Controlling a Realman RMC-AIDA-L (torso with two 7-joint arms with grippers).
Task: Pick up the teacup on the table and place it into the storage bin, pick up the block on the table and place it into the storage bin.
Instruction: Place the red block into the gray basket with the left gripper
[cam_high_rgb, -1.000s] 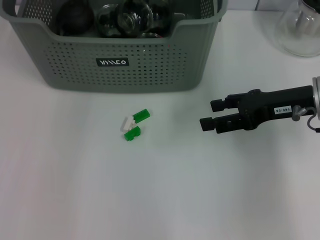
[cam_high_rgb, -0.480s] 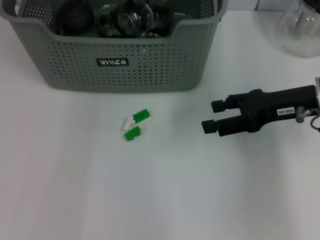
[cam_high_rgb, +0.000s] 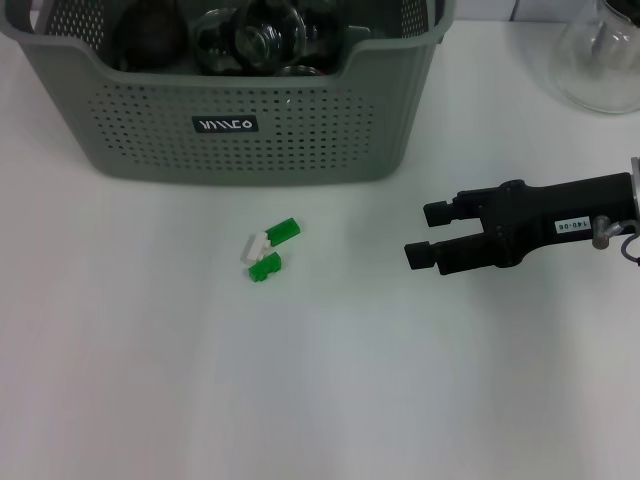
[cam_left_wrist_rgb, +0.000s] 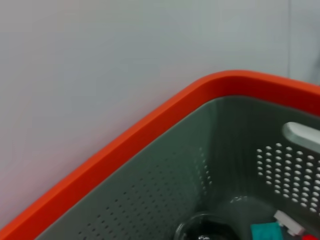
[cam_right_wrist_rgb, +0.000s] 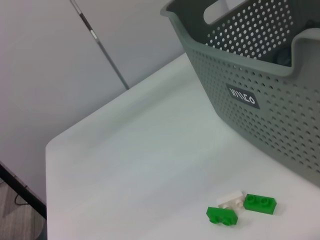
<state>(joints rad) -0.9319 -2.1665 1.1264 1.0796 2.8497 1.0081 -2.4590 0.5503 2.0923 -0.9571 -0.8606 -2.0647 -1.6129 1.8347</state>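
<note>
Barely budged since a second ago, my right gripper just slid a hair to the right, fingers still spread and holding nothing.

Lots of bare table between it and the green-and-white block, which sits just in front of the storage bin. The bin's black label I can't really read, and the glassware inside is cut off. My left gripper isn't visible.

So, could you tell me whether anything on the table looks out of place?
Only the block: a crooked green-and-white cluster lying loose on the table in front of the storage bin. The right gripper is open beside it.
</note>
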